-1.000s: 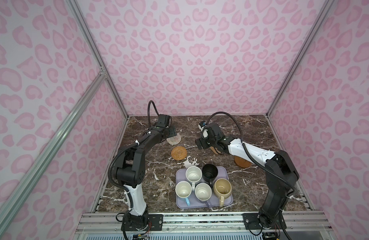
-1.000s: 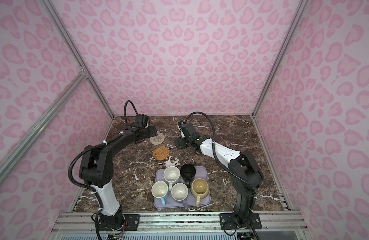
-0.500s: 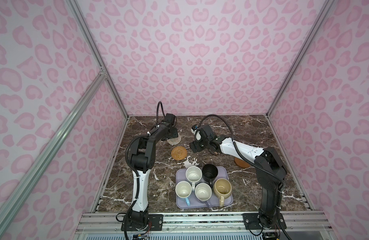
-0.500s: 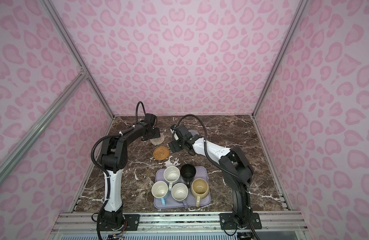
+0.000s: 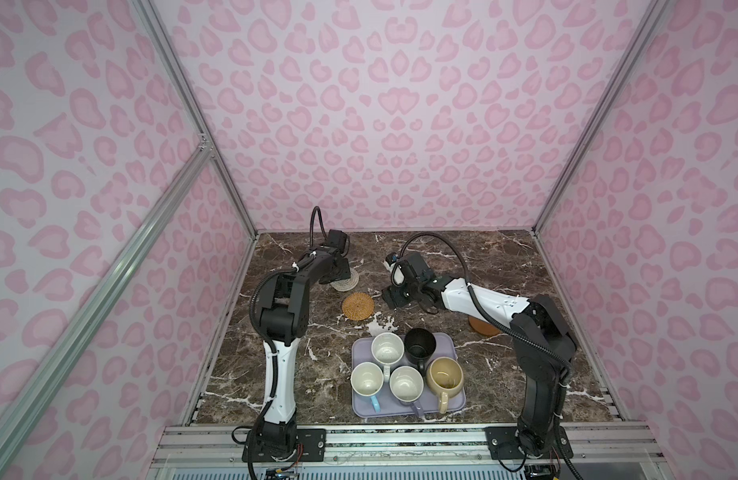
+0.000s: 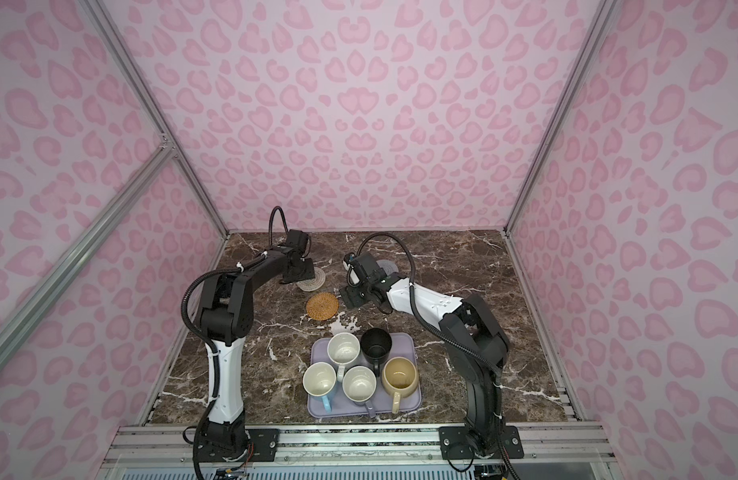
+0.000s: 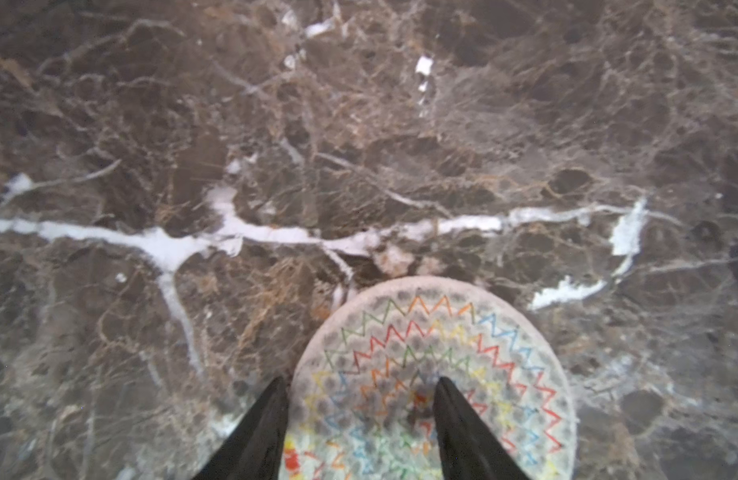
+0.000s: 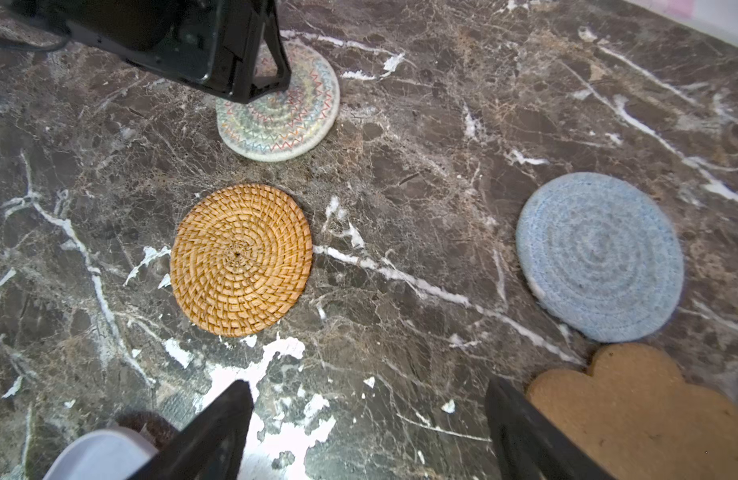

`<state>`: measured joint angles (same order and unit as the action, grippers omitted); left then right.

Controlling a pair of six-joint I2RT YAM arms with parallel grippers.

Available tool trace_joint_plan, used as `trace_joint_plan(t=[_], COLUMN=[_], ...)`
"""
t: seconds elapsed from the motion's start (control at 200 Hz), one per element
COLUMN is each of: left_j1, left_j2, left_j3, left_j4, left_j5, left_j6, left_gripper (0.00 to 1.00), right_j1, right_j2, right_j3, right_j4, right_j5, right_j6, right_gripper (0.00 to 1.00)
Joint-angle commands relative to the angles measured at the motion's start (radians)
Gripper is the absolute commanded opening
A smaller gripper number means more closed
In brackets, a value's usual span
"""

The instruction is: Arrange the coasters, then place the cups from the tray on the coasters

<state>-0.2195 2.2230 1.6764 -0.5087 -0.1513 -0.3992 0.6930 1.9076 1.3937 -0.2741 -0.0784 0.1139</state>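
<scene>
Near right arm, tan flower coaster (image 8: 637, 411) stays hidden from you in both top views. Only right wrist view shows it, cut off by frame, just beside grey-blue coaster (image 8: 600, 255). Arm half covers brown disc coaster (image 5: 483, 326). Left gripper (image 7: 359, 382): jaws parted, straddling edge of white woven coaster (image 7: 442, 332); contact blurred, you cannot judge it. Right gripper (image 8: 367, 386) spread wide, empty. Orange rattan coaster (image 5: 357, 306) lies between grippers. Cups (image 5: 406, 384), all five, on tray (image 5: 404, 409).
</scene>
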Motion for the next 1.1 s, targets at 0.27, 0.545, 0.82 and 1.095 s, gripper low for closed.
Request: trace_joint_plan(t=[0.27,0.545,0.82,1.095], left_j1=[0.014,0.006,0.002,0.005], left_j2=[-0.114,-0.145,-0.145,-0.265], left_j3=[-0.194,-0.204,-0.201,-0.184], left_j4=[0.019,0.015,0.040,0.032], left_j5=[0.006,0.054,0.081,0.053], left_j6=[-0.034,-0.055,-0.072,-0.067], left_gripper=[0.54,0.55,0.59,0.73], right_j1=[0.002,-0.001,-0.006,-0.025], right_j2=[-0.006,-0.015,-0.040,-0.108], right_j3=[-0.012,-0.006,-0.022,-0.063], right_j4=[0.011,0.001,0.004,0.018], right_j5=[0.009,0.028,0.039,0.081], right_j6=[0.006,0.012,0.021,0.062], right_gripper=[0.90,0.90,0.90,0.96])
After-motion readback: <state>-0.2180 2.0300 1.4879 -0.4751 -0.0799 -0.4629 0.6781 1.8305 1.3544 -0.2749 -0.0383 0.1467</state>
